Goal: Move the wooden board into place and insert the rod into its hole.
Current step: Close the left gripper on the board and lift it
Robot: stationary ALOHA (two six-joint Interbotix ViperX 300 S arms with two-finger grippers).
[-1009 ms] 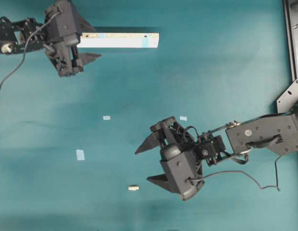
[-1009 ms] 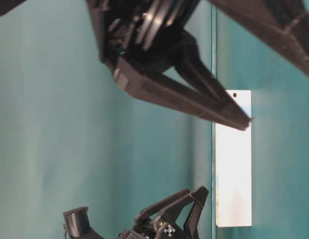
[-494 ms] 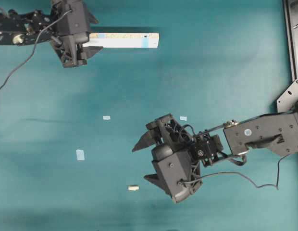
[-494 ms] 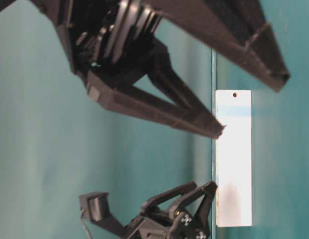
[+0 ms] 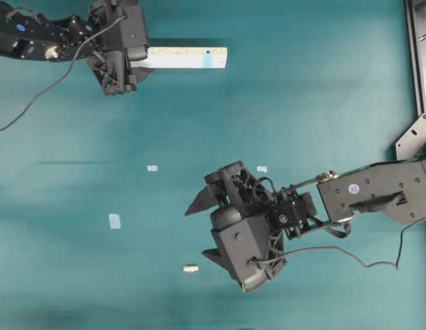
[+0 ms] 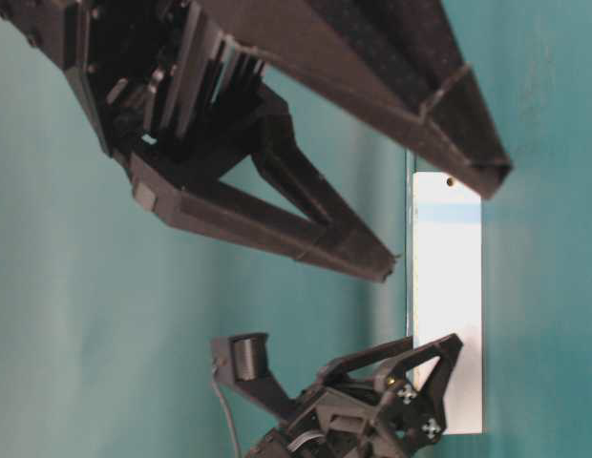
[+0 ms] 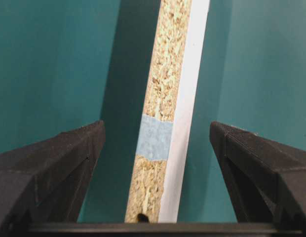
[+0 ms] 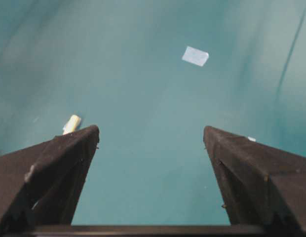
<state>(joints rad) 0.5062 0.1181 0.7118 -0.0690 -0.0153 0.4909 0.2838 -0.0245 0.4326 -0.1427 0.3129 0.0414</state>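
Note:
The wooden board [image 5: 185,57] lies at the top of the teal table, a dark hole and a blue tape band near its right end. My left gripper [image 5: 139,58] is open over its left end. In the left wrist view the board [image 7: 170,98] runs between the open jaws of the left gripper [image 7: 156,126], touching neither finger. The rod [image 5: 191,269] lies low in the middle. My right gripper [image 5: 196,232] is open just above and to the right of it. In the right wrist view the rod [image 8: 71,123] shows beside the left fingertip of the right gripper [image 8: 151,129].
Small pale-blue tape patches [image 5: 115,221] [image 5: 152,168] [image 5: 262,168] lie on the table. A metal frame [image 5: 416,55] runs along the right edge. In the table-level view the right gripper [image 6: 444,229] looms in front of the board [image 6: 449,305].
My left gripper has moved right and down until its jaws stand over the board's left end. The right gripper has barely moved. Both stayed open.

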